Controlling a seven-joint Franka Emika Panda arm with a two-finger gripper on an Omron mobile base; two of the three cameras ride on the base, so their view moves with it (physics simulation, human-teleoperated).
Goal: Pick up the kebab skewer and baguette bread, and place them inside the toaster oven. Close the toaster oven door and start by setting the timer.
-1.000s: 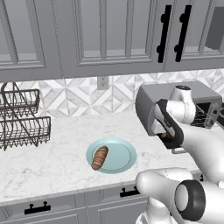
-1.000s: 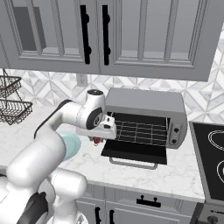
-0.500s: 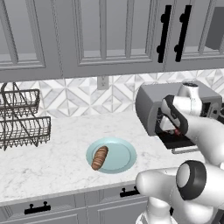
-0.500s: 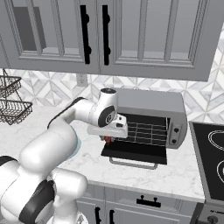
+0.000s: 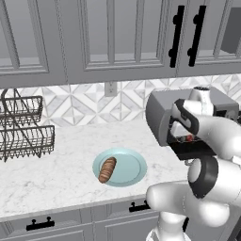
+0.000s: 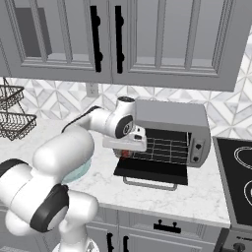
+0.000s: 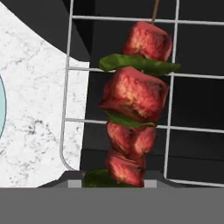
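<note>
Clearly, the kebab skewer [image 7: 133, 105] is clamped in the gripper [image 6: 126, 151] at the left edge of the toaster oven [image 6: 170, 129] mouth, above the wire rack [image 7: 122, 96]; the baguette bread [image 5: 107, 170] is left on the plate [image 5: 132, 165].

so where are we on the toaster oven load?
Done: toaster oven door is down, so the oven is open. In hand: the gripper holds the kebab skewer over the wire rack, not released. Left: baguette bread sits on the plate; then shut the door and set the timer.
</note>
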